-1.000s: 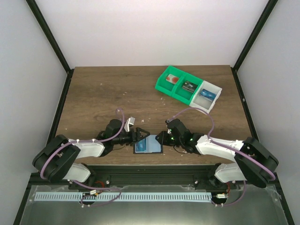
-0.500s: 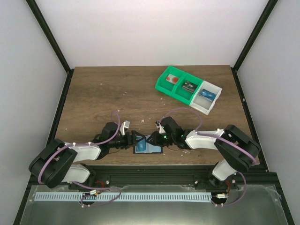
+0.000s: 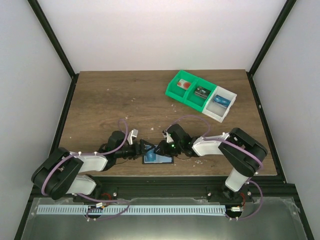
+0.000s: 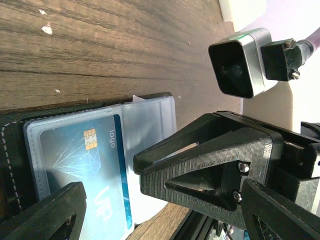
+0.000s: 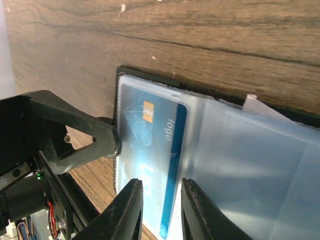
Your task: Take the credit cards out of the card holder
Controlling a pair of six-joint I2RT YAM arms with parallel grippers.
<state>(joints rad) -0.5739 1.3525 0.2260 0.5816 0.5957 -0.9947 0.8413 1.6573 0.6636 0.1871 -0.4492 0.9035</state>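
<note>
The card holder lies unfolded and flat at the middle of the table's near edge, its black stitched border framing clear pale sleeves. A blue card with a gold chip sits inside the left sleeve; the sleeve beside it looks bare and slightly puffed up. The left gripper reaches in low from the left, its claw released and spread wide, one finger over the holder's left border and nothing caught between the jaws. The right gripper comes in from the opposite side and meets it over the holder. Its two fingers stand only a narrow gap apart above the card's near end, and I cannot tell whether they pinch the card or merely hover on it. The right arm's wrist camera shows just behind that claw. Well apart, toward the table's far right corner, rests a green-and-white compartment bin with small items in its sections.
</note>
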